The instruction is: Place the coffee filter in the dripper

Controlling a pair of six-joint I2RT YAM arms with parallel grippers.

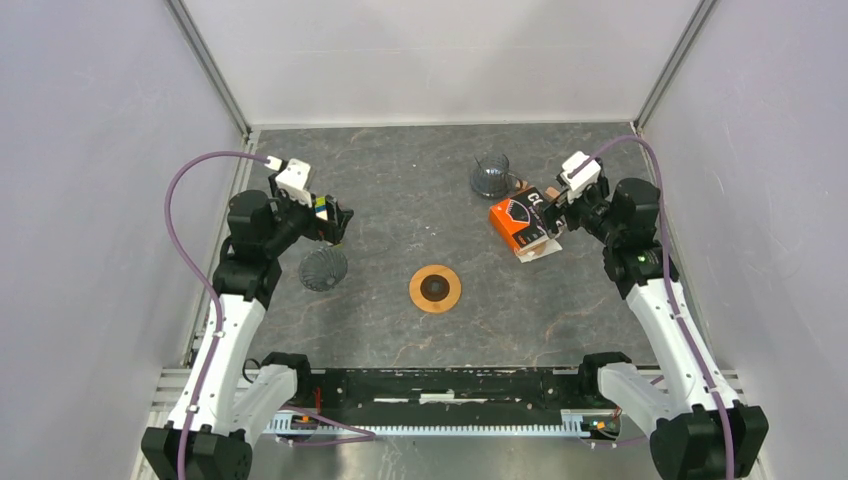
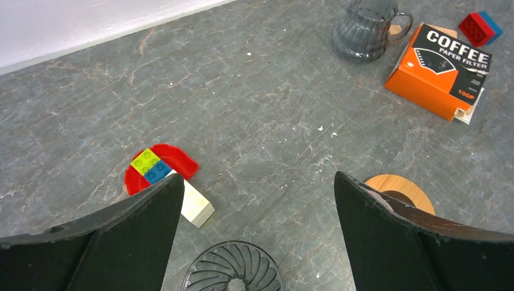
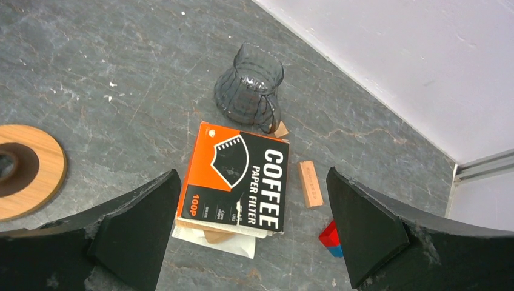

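Left gripper jaws stand wide apart, empty, with the dripper on the table just beneath; right gripper likewise spread and empty, above the orange box; white coffee filter paper protrudes from under that box's near edge.

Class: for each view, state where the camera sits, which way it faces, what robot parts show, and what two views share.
Top external: above, behind the arms, looking down on the table; both arms show.
Left wrist: on the left arm, facing down-forward over the dripper; left end effector shows.
Right wrist: on the right arm, facing down at the orange box; right end effector shows.
Shared by both wrist views: orange box, tan disc.
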